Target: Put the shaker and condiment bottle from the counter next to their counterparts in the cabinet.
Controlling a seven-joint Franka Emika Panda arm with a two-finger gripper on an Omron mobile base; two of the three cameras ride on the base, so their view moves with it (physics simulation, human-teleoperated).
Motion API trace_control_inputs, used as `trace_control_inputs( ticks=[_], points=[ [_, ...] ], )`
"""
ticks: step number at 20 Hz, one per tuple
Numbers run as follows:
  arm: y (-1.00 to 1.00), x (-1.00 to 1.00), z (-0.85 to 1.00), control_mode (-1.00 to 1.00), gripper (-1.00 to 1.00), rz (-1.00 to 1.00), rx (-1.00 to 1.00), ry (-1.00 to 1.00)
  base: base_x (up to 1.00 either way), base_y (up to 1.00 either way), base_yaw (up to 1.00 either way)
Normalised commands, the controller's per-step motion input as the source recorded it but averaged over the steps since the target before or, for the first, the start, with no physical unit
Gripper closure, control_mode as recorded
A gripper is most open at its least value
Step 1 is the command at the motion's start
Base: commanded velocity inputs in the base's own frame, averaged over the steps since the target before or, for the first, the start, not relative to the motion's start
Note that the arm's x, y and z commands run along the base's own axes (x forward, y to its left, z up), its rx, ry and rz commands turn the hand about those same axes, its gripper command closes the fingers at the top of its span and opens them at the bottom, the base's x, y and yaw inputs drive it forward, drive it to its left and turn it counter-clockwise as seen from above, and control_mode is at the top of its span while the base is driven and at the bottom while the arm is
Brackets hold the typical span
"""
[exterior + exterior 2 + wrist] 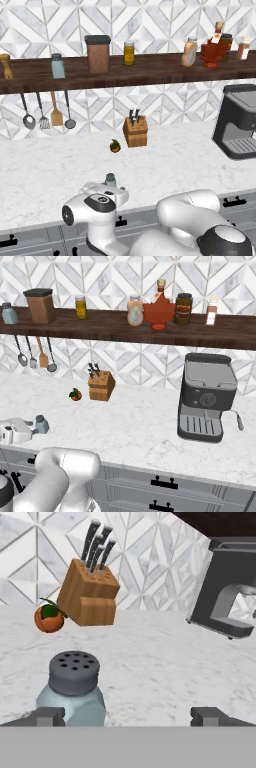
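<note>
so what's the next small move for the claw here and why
Probably shift the claw sideways toward the shaker, then close. In the hand view the jaws stand wide open, and the shaker stands upright on the counter close in front but off-centre, next to one finger rather than midway between them. Centring first should keep a finger from knocking it over.

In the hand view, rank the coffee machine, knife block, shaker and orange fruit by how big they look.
1. Coffee machine
2. Knife block and shaker: look alike; the shaker is just nearest the camera
3. Orange fruit
</note>
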Motion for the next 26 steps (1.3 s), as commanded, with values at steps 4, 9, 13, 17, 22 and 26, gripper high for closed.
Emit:
trace_control_inputs(
  ticks=[4,9,13,17,22,26],
  points=[
    [0.12,0.29,-0.27,-1.00,-1.00,-0.02,0.00,0.00,0.00,0.00,0.00],
    [0.07,0.15,-0.24,-1.00,-1.00,0.00,0.00,-0.01,0.00,0.00,0.00],
    [0.03,0.01,-0.15,-1.00,-1.00,0.00,0.00,-0.02,0.00,0.00,0.00],
    [0.01,0.00,-0.03,-1.00,-1.00,0.00,0.00,-0.02,0.00,0.00,0.00],
    [0.00,0.00,0.00,-1.00,-1.00,0.00,0.00,-0.02,0.00,0.00,0.00],
    [0.00,0.07,0.00,-1.00,-1.00,0.00,0.00,0.00,0.00,0.00,0.00]
  ],
)
